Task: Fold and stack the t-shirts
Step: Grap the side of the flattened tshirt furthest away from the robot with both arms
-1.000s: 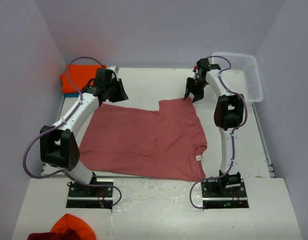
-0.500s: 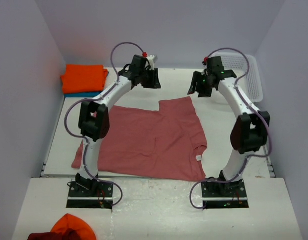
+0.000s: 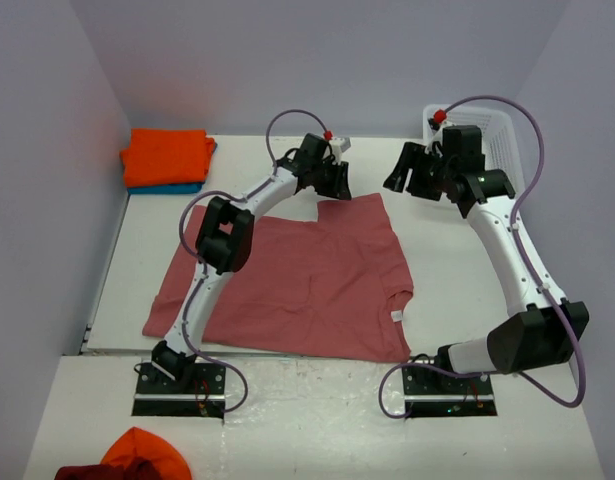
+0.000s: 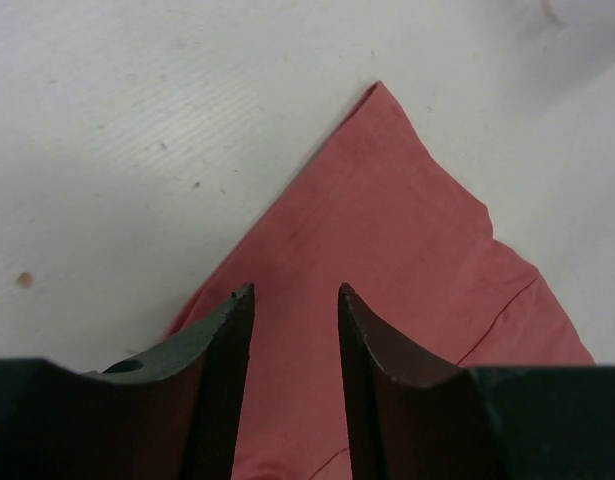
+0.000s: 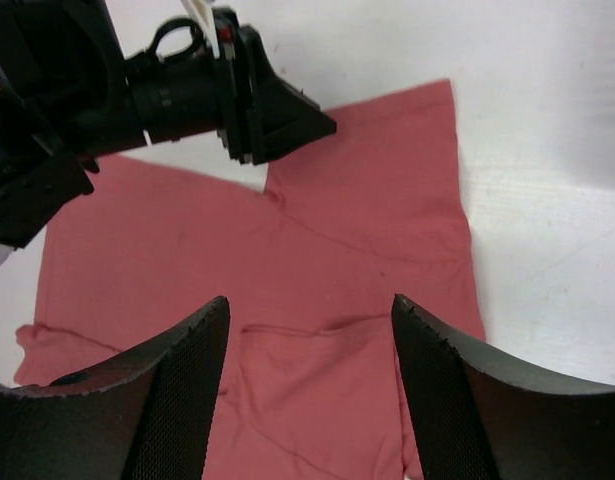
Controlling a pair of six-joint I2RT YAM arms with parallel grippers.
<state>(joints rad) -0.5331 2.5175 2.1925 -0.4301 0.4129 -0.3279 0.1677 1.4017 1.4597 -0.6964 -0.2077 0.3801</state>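
Note:
A dusty salmon-red t-shirt (image 3: 287, 280) lies spread flat on the white table (image 3: 457, 260), with its small white tag (image 3: 395, 316) near the right edge. A folded orange t-shirt (image 3: 167, 155) rests on a teal-blue one (image 3: 177, 187) at the back left. My left gripper (image 3: 339, 183) hovers open just over the red shirt's far sleeve (image 4: 387, 220); nothing sits between its fingers (image 4: 227, 340). My right gripper (image 3: 409, 175) hangs high above the table, wide open and empty (image 5: 309, 305), looking down on the shirt (image 5: 317, 370) and the left gripper (image 5: 237, 95).
A white lattice basket (image 3: 502, 150) stands at the back right corner. On the near ledge at bottom left lies a heap of orange and dark red cloth (image 3: 137, 458). Purple walls close in the left, back and right sides.
The left gripper has swung from the back left to the far sleeve at mid-table and opened a little. The right arm has risen and swung rightward, off the sleeve.

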